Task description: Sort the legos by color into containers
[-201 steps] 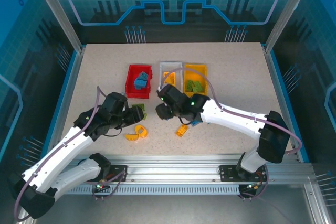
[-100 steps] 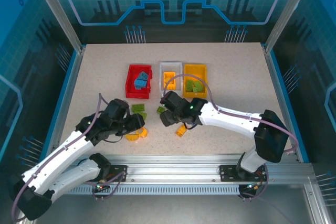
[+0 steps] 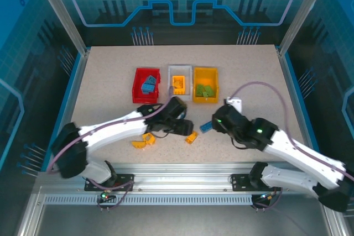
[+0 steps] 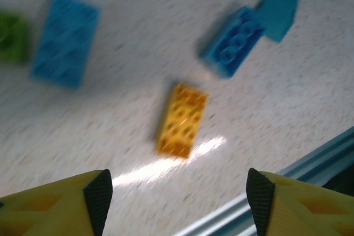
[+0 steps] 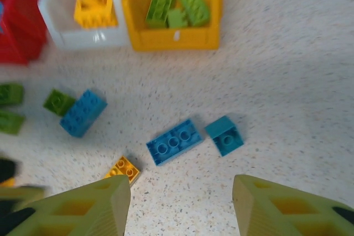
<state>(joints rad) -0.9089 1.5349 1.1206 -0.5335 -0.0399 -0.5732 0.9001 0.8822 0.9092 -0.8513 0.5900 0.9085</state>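
Three containers stand in a row at the back: a red bin (image 3: 146, 85) with blue legos, a white bin (image 3: 180, 82) with orange ones, and an orange-yellow bin (image 3: 205, 84) with green legos (image 5: 177, 6). My left gripper (image 4: 178, 200) is open and empty, hovering just short of an orange brick (image 4: 182, 118). Beyond that brick lie a blue brick (image 4: 235, 48) and a teal piece (image 4: 276, 15). My right gripper (image 5: 182, 208) is open and empty above the table, near a long blue brick (image 5: 174, 141) and the teal piece (image 5: 225, 135).
More loose legos lie on the table: a blue brick (image 5: 83, 113), green bricks (image 5: 58, 102) at its left, and orange pieces (image 3: 142, 141) near the front. The metal front rail (image 4: 310, 158) runs close behind the left gripper. Both arms meet at mid-table.
My left arm has swung right to mid-table, over the orange brick. My right arm has pulled back to the right, away from the bins.
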